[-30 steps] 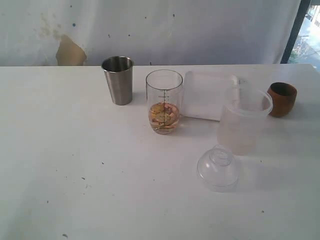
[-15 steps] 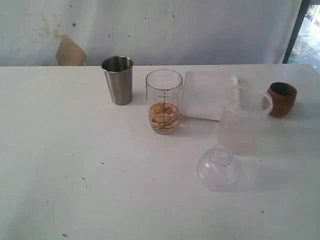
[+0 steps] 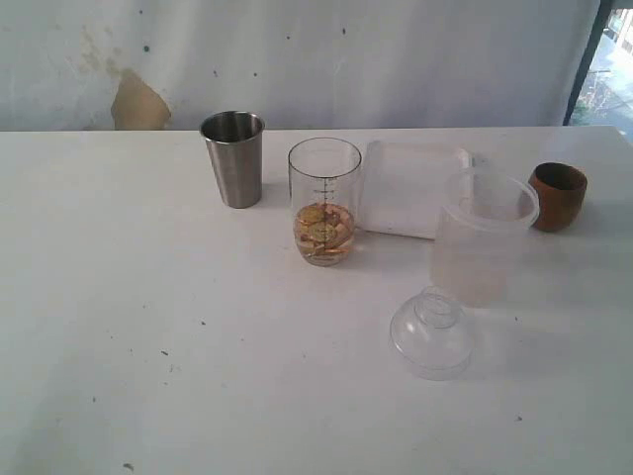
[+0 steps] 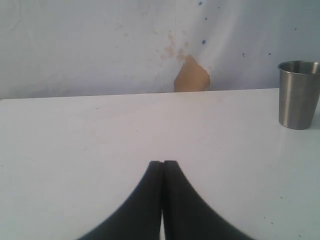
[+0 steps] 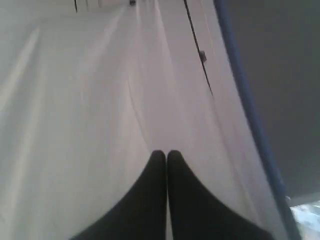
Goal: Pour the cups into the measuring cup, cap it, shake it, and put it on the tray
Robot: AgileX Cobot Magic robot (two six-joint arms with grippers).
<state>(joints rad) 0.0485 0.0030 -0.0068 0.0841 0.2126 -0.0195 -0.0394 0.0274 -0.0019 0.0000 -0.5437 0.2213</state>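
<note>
The left gripper [image 4: 162, 165] and right gripper [image 5: 166, 154] are pressed closed, with nothing held. The steel tumbler [image 4: 298, 95] is seen upright beyond the left one, judged the nearer arm. The measuring cup [image 3: 324, 201] is found at the tumbler's four o'clock.

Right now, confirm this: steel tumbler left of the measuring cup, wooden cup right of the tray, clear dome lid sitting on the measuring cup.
One part is wrong: the clear dome lid lies on the table, near the frosted container; the measuring cup is open. The exterior view shows it. The steel tumbler and wooden cup are as stated.
</note>
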